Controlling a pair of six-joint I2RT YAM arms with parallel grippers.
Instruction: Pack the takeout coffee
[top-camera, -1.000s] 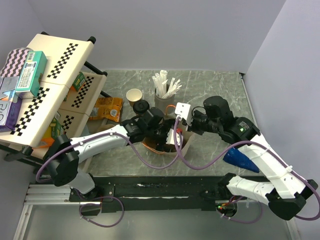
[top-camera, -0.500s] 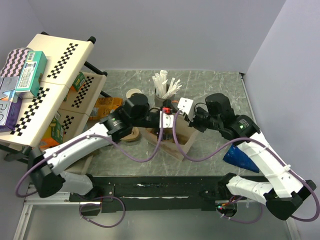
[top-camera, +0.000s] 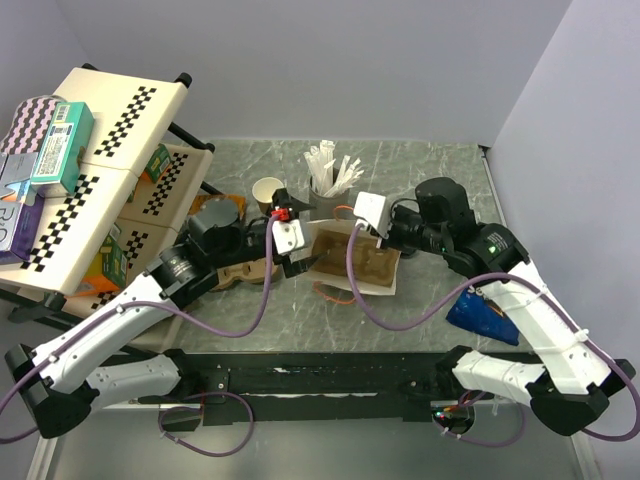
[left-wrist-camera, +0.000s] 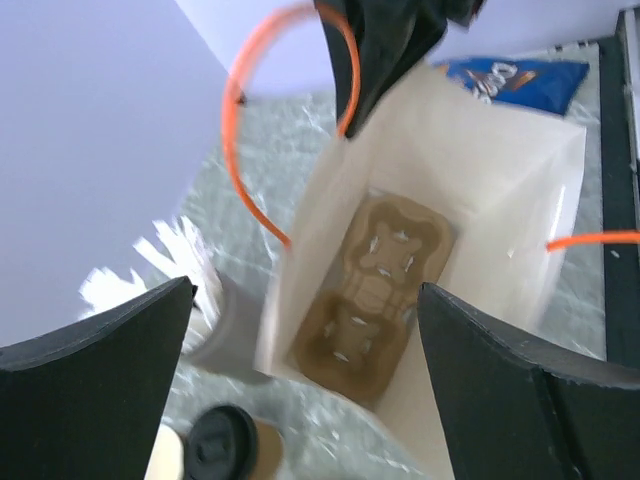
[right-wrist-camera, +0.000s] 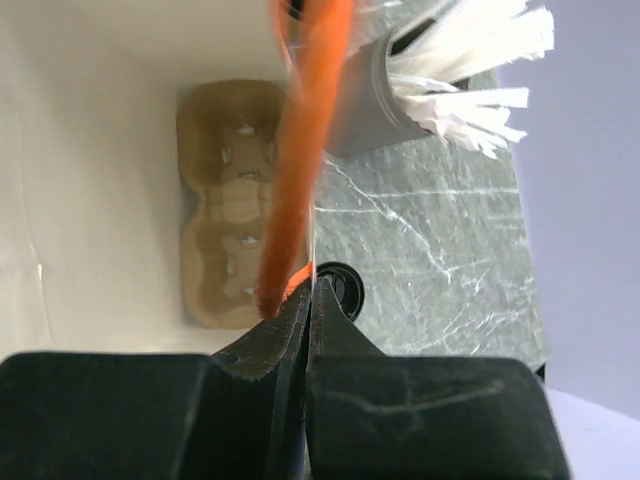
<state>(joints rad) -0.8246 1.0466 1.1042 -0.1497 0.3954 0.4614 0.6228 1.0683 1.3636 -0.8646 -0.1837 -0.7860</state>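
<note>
A white paper bag (top-camera: 345, 255) with orange handles stands open mid-table, a brown moulded carrier (left-wrist-camera: 375, 285) at its bottom, also in the right wrist view (right-wrist-camera: 232, 200). My right gripper (top-camera: 385, 235) is shut on the bag's rim by a handle (right-wrist-camera: 312, 300). My left gripper (top-camera: 303, 262) is open and empty just left of the bag's mouth, looking into it (left-wrist-camera: 305, 290). One kraft cup with a black lid (left-wrist-camera: 222, 445) stands outside the bag; its lid shows past the bag wall (right-wrist-camera: 340, 290). An open kraft cup (top-camera: 268, 191) stands behind.
A grey cup of white sticks (top-camera: 325, 195) stands just behind the bag, also in the left wrist view (left-wrist-camera: 215, 320). A blue snack bag (top-camera: 483, 318) lies at the right. A shelf rack (top-camera: 100, 170) with boxes fills the left side, an orange packet (top-camera: 215, 215) at its foot.
My left gripper has pulled out of the bag and back to the left, empty. The carrier stays in the bag. My right gripper keeps its hold on the rim.
</note>
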